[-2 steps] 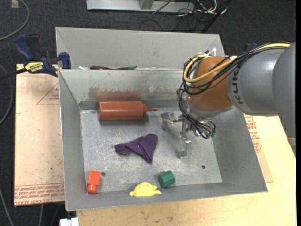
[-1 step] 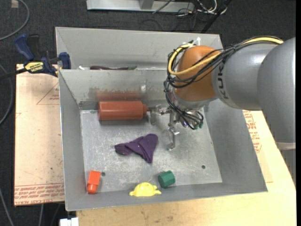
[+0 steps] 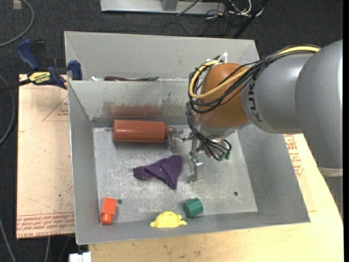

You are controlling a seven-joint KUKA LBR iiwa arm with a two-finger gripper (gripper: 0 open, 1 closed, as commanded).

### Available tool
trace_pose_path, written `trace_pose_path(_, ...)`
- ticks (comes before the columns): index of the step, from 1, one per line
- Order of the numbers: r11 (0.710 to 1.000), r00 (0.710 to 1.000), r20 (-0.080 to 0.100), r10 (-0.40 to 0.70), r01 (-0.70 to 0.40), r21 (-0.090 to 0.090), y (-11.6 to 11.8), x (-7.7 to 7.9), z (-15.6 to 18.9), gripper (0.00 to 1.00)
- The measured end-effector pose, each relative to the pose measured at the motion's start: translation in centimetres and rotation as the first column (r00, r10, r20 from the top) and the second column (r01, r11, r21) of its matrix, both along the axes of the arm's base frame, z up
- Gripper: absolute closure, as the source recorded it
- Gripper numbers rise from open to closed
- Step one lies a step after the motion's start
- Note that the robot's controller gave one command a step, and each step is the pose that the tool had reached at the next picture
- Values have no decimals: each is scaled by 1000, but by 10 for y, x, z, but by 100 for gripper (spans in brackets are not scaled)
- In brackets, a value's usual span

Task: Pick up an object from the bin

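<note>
Grey bin [image 3: 82, 146], centre frame: gripper [image 3: 191, 167] hangs low mid-bin, just right of a crumpled purple cloth [image 3: 159, 171], lower right of a red-brown bottle [image 3: 139, 131]. Whether it is open or clenched, cannot tell. Judged approach step; next move calls for closing on the cloth, then lifting.

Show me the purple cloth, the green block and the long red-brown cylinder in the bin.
purple cloth [image 3: 160, 171], camera view, middle of its crumpled body.
green block [image 3: 192, 207], camera view, its top face.
red-brown cylinder [image 3: 139, 131], camera view, middle of its side.
</note>
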State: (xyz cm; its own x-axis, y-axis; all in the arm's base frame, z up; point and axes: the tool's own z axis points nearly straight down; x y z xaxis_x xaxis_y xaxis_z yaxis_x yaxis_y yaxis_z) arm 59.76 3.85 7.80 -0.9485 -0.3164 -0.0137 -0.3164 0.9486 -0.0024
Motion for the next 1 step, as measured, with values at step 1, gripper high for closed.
trace_pose_path(1,1000,1000,-10,-8,8,0,15,-20,-3,0)
